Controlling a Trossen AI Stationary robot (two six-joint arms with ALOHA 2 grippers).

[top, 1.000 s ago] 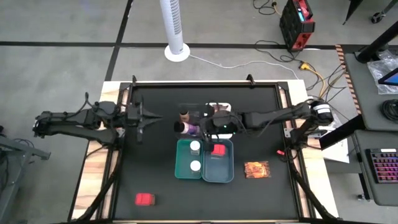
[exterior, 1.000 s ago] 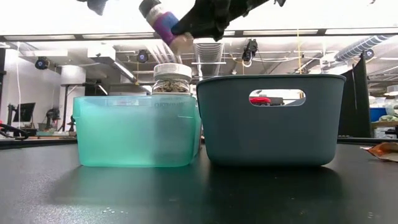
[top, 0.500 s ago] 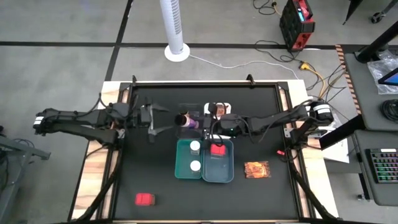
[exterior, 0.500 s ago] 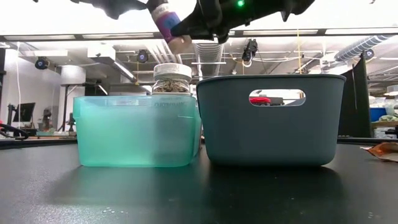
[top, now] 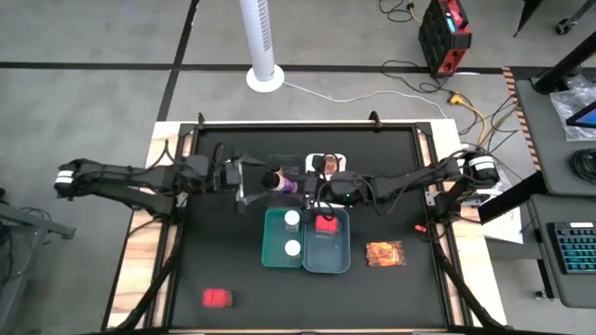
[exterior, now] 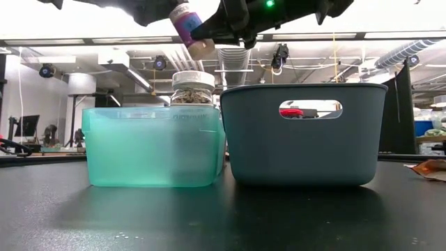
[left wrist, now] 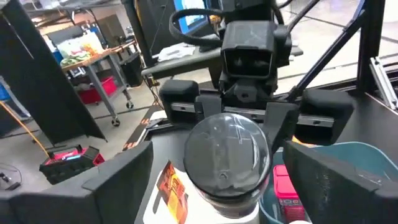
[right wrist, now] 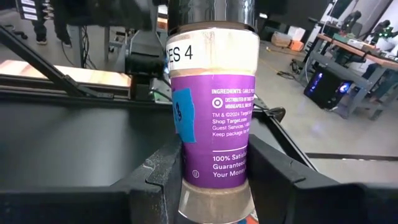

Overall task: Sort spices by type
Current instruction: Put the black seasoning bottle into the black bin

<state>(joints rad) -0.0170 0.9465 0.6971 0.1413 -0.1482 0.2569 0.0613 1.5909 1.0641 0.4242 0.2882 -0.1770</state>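
The purple bottle [top: 278, 181] is held lying sideways above the counter [top: 223, 270], just behind the teal tray [top: 269, 249], clamped at its base end by the right tool [top: 303, 185]. The left tool [top: 244, 181] stands with fingers spread wide on either side of the bottle's dark cap end, not gripping it.

The purple bottle [right wrist: 214, 124] label reads "INGREDIENTS", "Shop Target.com", "Guest Services", "100% Satis…", "ES 4".
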